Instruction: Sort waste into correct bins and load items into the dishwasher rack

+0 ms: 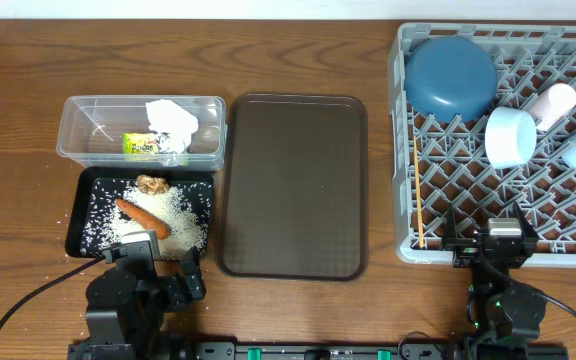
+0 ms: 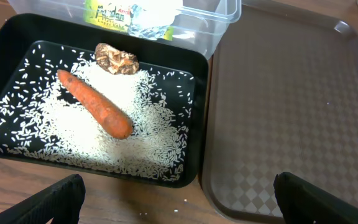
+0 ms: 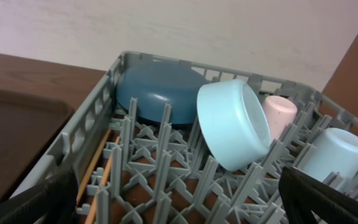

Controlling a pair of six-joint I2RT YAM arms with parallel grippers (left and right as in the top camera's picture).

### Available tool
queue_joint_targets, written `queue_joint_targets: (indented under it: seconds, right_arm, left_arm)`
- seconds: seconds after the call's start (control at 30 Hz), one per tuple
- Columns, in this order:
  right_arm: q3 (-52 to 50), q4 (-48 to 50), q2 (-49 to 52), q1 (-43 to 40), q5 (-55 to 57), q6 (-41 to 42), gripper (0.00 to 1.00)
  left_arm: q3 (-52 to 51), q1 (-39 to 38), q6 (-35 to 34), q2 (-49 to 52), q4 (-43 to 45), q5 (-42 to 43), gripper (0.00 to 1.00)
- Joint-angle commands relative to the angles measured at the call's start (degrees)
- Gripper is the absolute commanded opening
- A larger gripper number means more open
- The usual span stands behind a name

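Left gripper (image 2: 179,208): fingers spread, empty. Just ahead, black tray (image 2: 199,112) holds carrot (image 2: 95,106), food piece (image 2: 115,59) and rice (image 2: 135,124). Clear tub (image 2: 213,34) beyond holds napkin (image 1: 173,120) and wrapper (image 2: 107,11).

Right gripper (image 3: 179,199): fingers spread, empty. Ahead, rack (image 3: 79,134) holds dark-blue bowl (image 3: 154,87), pale bowl (image 3: 235,124), pink cup (image 3: 279,115), light-blue cup (image 3: 334,155) and chopsticks (image 3: 95,168).

Sorting and loading appear complete.

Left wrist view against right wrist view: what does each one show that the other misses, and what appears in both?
Only left wrist: the black tray holding rice, carrot and brown food piece, and the clear tub with wrapper. Only right wrist: the grey rack with dark-blue bowl, pink cup, pale-blue bowl, light-blue cup, chopsticks. Both: the brown serving tray and wooden table.
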Motion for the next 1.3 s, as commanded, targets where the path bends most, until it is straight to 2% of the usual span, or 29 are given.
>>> queue_joint_targets:
  seconds: [0.0, 1.2, 1.27]
  right_arm:
    - [-0.22, -0.09, -0.37, 0.50, 0.61, -0.31, 0.99]
    - [-0.20, 0.44, -0.37, 0.37, 1.20, -0.13, 0.99]
    - [-0.20, 0.57, -0.37, 0.37, 2.56, 4.26, 0.99]
  left_arm:
    - [0.11, 0.17, -0.07, -0.28, 0.02, -0.66, 0.98]
    - [0.11, 0.17, -0.07, -0.28, 0.02, -0.66, 0.98]
    - [0.11, 0.17, -0.07, -0.28, 0.02, -0.66, 0.98]
